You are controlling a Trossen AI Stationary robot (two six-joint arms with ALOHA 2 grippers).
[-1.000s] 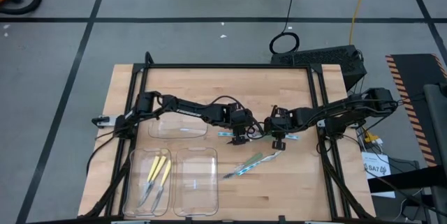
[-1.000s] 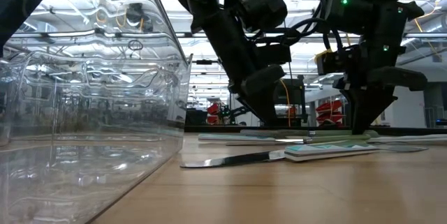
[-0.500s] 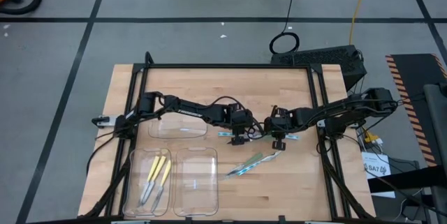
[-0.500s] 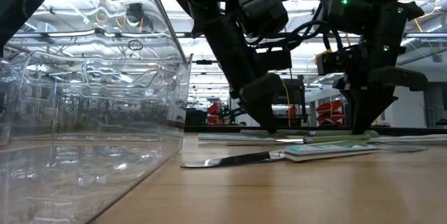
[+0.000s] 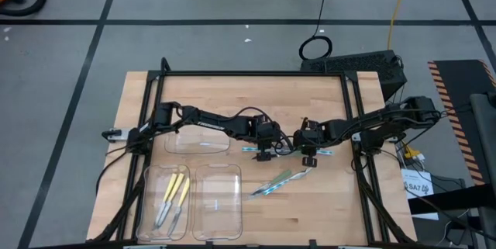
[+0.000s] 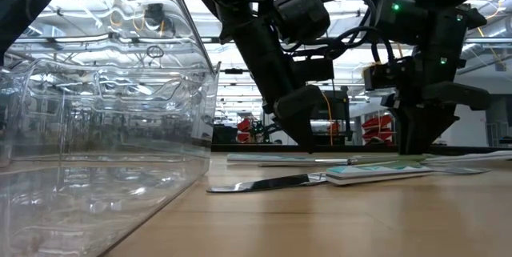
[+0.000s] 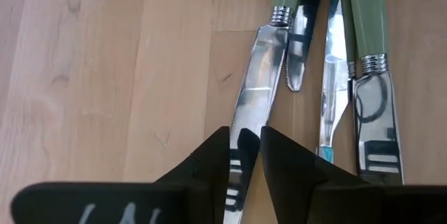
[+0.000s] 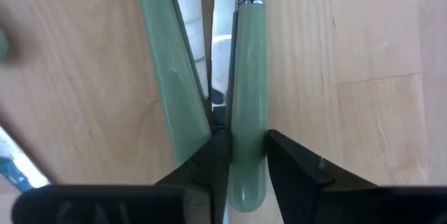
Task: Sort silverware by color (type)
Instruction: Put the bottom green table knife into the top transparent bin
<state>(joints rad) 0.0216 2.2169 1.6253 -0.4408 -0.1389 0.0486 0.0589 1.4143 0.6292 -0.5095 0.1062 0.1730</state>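
Observation:
A heap of silverware lies at the table's middle: green-handled knives [image 7: 363, 15] and blue-handled pieces [image 5: 252, 150]. My left gripper [image 5: 263, 156] stands over the heap's left end, part shut over one green-handled knife's blade [image 7: 262, 77]. My right gripper [image 5: 308, 160] stands over the right end, open, its fingers [image 8: 286, 158] close on either side of a green handle [image 8: 248, 77] that lies flat on the table. Two more utensils [image 5: 275, 183] lie nearer the front. Yellow-handled ones [image 5: 172, 195] lie in the front left tray. My left gripper hovers over the metal blade [image 7: 246, 123] of a green-handled knife, its two fingers [image 7: 209, 158] part shut, toward the blade's free end. The fingers come from above, slanting down. The knife lies flat on the table.
Three clear trays stand on the left: the one with the yellow pieces [image 5: 149, 202], one beside it [image 5: 217, 198], one behind them [image 5: 198, 140]. In the low view a tray wall [image 6: 104, 129] fills the left. A black frame [image 5: 256, 74] borders the table.
My left gripper's fingers have closed partway over the knife blade as the gripper sank a little. My right gripper's fingers have parted a little around the green handle. The silverware lies as before.

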